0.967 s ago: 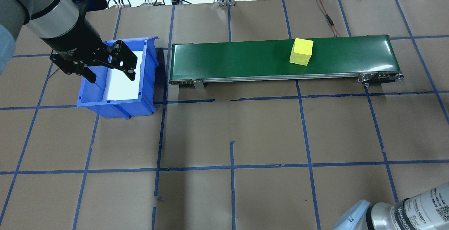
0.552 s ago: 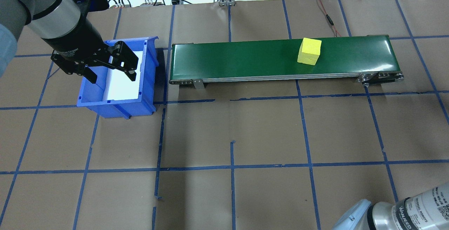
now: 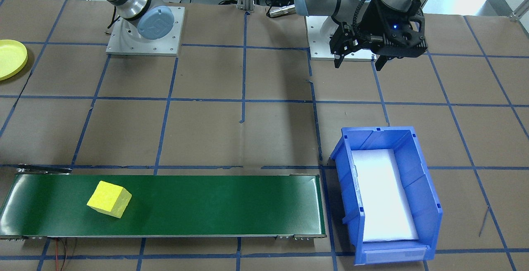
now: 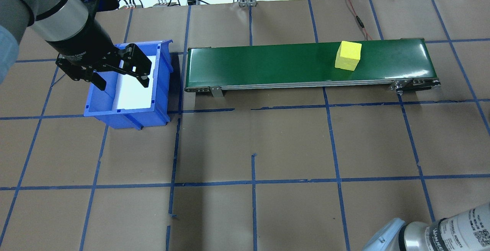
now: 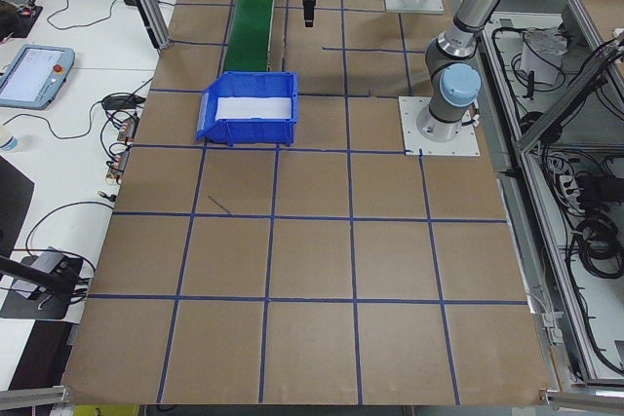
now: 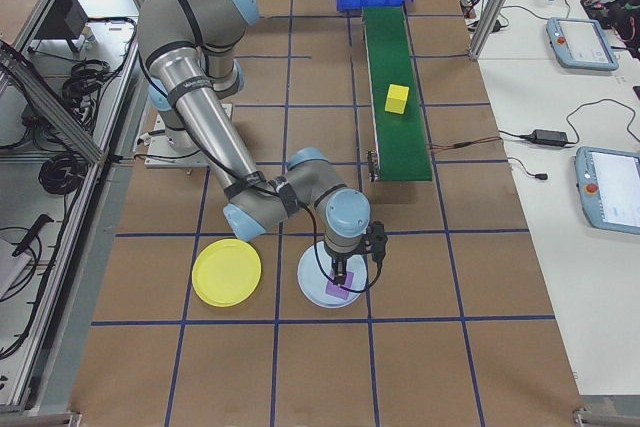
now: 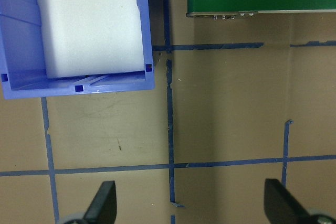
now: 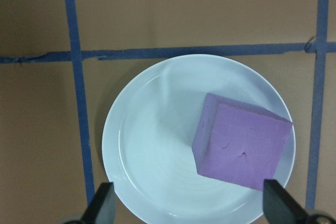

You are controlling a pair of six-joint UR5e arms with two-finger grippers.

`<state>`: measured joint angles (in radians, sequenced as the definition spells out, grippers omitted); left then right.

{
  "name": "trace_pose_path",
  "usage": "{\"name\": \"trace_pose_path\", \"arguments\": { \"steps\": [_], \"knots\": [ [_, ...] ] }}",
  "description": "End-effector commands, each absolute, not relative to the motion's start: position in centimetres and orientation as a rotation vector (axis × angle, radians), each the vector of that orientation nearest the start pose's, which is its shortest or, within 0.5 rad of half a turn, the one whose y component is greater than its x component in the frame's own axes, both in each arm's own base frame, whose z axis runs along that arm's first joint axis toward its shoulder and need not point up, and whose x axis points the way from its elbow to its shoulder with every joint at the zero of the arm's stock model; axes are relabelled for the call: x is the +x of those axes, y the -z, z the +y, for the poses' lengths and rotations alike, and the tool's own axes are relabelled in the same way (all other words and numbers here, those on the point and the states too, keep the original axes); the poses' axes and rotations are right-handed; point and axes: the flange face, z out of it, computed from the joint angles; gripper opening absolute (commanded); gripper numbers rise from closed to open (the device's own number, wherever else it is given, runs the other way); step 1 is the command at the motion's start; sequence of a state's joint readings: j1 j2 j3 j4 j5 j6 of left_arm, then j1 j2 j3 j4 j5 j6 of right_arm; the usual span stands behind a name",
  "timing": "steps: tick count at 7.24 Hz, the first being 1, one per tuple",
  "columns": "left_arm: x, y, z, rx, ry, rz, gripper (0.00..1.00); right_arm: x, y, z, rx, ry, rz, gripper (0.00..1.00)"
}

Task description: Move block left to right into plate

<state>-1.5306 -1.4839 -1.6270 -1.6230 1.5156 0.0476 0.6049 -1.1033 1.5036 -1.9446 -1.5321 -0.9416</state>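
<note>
- The left gripper (image 4: 119,78) hangs empty with its fingers spread wide, over bare table beside the blue bin (image 4: 162,82).
- The right gripper (image 8: 188,205) is likewise spread, holding nothing, above a purple block (image 8: 241,142) lying in a pale plate (image 8: 142,140).
- Overhead, the right arm shows only its wrist; its label is probably a maker's name, too cut off to read.
- The yellow block (image 4: 348,55) rides the green conveyor (image 4: 268,65), toward its right end.
- The yellow plate (image 6: 226,272) sits empty just beside the pale plate.

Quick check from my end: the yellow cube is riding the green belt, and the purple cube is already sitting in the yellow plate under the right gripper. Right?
Not quite. The purple cube sits in a pale blue plate, as the right wrist view shows; the yellow plate beside it is empty in the exterior right view. The yellow cube is on the green belt.
</note>
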Motion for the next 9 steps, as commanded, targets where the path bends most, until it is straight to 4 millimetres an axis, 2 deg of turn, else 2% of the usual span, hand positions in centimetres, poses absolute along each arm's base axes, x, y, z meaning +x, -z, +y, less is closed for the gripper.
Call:
{"name": "trace_pose_path", "arguments": {
  "steps": [1, 3, 4, 5, 8, 9],
  "knots": [
    [-12.1, -49.7, -45.8, 0.011, -0.028, 3.197, 1.0, -38.0, -31.2, -53.4, 0.111, 0.08, 3.062, 1.0],
    [-12.2, -49.6, -45.7, 0.009, -0.033, 3.199, 1.0, -29.0, -33.0, -58.6, 0.19, 0.095, 3.063, 1.0],
    [-12.2, -49.6, -45.7, 0.011, -0.033, 3.199, 1.0, -24.8, -34.7, -60.0, 0.305, 0.118, 3.06, 1.0],
    [-12.2, -49.5, -45.7, 0.011, -0.038, 3.199, 1.0, -20.4, -35.2, -61.5, 0.361, 0.123, 3.051, 1.0],
    [-12.3, -49.3, -45.6, 0.018, -0.043, 3.199, 1.0, -10.0, -34.2, -64.2, 0.559, 0.08, 3.004, 1.0],
    [-12.2, -49.2, -45.6, 0.023, -0.05, 3.198, 1.0, -8.7, -32.6, -65.0, 0.585, 0.059, 2.952, 1.0]
  ]
}}
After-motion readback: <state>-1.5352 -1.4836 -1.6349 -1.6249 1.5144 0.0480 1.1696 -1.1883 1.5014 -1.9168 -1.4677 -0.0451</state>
